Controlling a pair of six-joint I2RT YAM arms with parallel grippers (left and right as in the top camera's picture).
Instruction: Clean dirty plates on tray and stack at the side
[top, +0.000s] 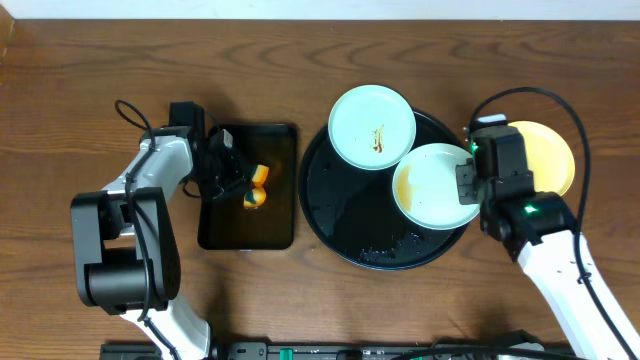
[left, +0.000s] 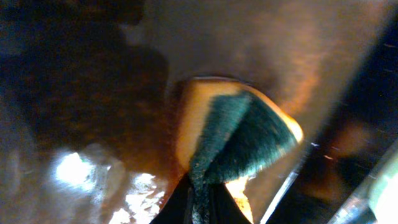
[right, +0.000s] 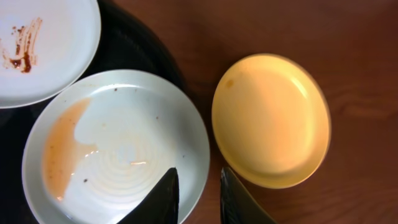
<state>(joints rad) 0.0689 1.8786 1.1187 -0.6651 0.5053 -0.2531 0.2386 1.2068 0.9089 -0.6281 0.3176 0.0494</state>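
The black round tray (top: 340, 215) holds two mint-blue plates. The far plate (top: 372, 126) has a thin brown smear; the near plate (top: 430, 185) carries an orange-brown film on its left side (right: 118, 149). A pale yellow plate (top: 548, 155) lies on the table just right of the tray (right: 270, 118). My right gripper (right: 199, 186) is open, with one finger over the near plate's right rim and the other over the wood. My left gripper (left: 200, 205) is shut on a yellow sponge with a green scouring face (left: 236, 134), low over the small rectangular tray (top: 245, 225).
The rectangular black tray is wet and glossy, left of the round tray. Cables loop behind both arms. Bare wood lies between the near mint plate and the yellow plate (right: 208, 74).
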